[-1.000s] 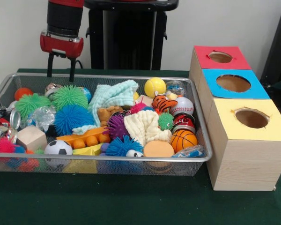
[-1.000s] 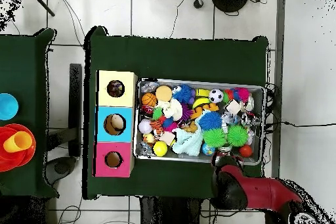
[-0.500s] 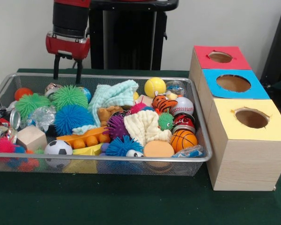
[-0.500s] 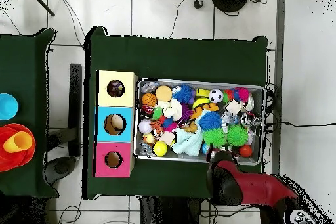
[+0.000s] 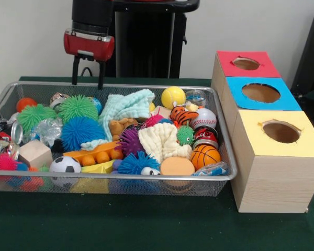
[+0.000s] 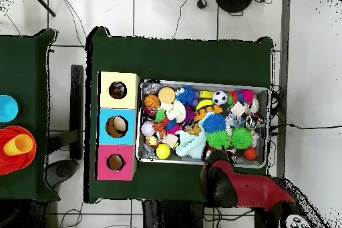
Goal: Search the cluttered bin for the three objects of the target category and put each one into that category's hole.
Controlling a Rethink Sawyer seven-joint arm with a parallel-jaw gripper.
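Front view | end effector (image 5: 87,82) open, empty | shifted right above bin (image 5: 222,137)

Black cylindrical wrist section, glossy red collar with a thin pale band along its top, gripper (image 5: 87,83) with two thin black straight fingers (image 5: 74,71), bulky red arm link with black joint seen from overhead

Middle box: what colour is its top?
Blue top on the middle box, clearest in the front view.
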